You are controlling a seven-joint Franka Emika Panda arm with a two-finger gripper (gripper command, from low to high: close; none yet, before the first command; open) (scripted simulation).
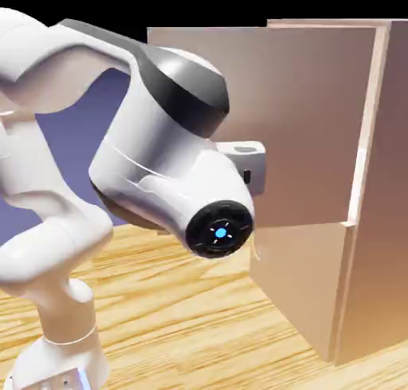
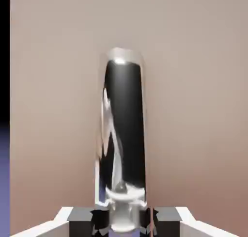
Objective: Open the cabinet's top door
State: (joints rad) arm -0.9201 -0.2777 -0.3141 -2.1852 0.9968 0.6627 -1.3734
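In the exterior view the fingers and the handle [image 2: 131, 115] are hidden behind the arm's wrist [image 1: 179, 165], which also covers part of the top door [image 1: 307, 117]. The cabinet [image 1: 390, 221] is cut off at the right edge, beyond the fingers; the arm's base [image 1: 64, 368] and the bench [image 1: 175, 325] run out at the bottom. In the hand view the bottom edge crops the fingers [image 2: 167, 224], and the door around them passes out of frame.

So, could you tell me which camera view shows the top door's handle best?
The hand view: the handle stands large there, between the gripper's fingertips. The exterior view doesn't show it.
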